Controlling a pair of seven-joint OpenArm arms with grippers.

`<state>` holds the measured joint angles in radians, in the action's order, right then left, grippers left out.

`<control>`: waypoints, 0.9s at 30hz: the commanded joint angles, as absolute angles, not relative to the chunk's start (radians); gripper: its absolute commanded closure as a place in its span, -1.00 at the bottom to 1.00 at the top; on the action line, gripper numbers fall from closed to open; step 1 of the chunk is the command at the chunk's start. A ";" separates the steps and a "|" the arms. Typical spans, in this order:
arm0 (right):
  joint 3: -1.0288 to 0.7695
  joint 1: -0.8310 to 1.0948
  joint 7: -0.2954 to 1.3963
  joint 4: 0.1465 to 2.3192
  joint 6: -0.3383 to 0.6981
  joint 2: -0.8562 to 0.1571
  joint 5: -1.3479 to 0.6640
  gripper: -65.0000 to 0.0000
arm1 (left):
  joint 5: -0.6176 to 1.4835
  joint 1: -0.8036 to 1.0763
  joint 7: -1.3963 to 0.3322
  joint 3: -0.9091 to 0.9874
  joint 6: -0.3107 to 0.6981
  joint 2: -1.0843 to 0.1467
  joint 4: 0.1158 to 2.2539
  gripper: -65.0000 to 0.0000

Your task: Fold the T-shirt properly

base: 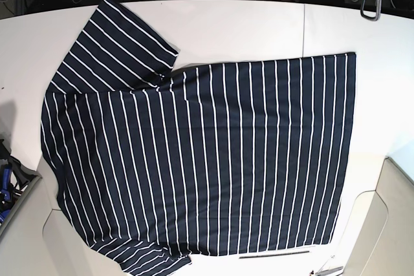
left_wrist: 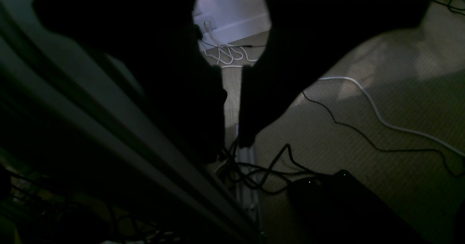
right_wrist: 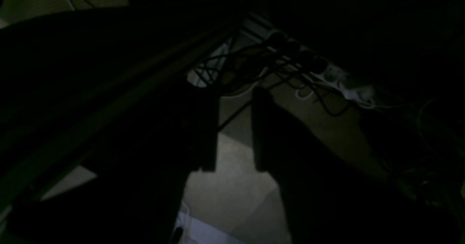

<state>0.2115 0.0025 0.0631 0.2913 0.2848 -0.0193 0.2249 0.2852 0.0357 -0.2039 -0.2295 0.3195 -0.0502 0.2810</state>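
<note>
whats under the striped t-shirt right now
The T-shirt lies spread flat on the white table, whose bare surface shows around it. Whatever sits beneath the cloth is covered and cannot be seen.

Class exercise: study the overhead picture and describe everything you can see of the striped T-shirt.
The T-shirt is dark navy cloth with thin, evenly spaced white stripes. It lies spread flat, unfolded, on the white table. One short sleeve angles toward the upper left; the other is at the lower left edge. The straight hem faces right. No pincer touches it.

navy white-striped T-shirt [base: 213, 159], white table [base: 246, 27], beige carpet [left_wrist: 363, 135]
</note>
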 commanded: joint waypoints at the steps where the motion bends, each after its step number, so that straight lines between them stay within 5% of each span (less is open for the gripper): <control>1: 0.210 -0.002 0.052 0.300 0.295 -0.019 0.217 0.54 | 0.288 0.035 -0.198 -0.229 0.330 -0.050 0.288 0.75; 27: 0.210 0.075 0.052 0.381 0.296 -0.029 0.218 0.54 | 0.287 0.200 -0.199 -0.229 0.416 -0.114 0.476 0.75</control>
<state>0.2115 0.0731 0.0578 0.3759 0.2874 -0.0277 0.2203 0.2840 0.1921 -0.2016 -0.2295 0.4072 -0.1135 0.4725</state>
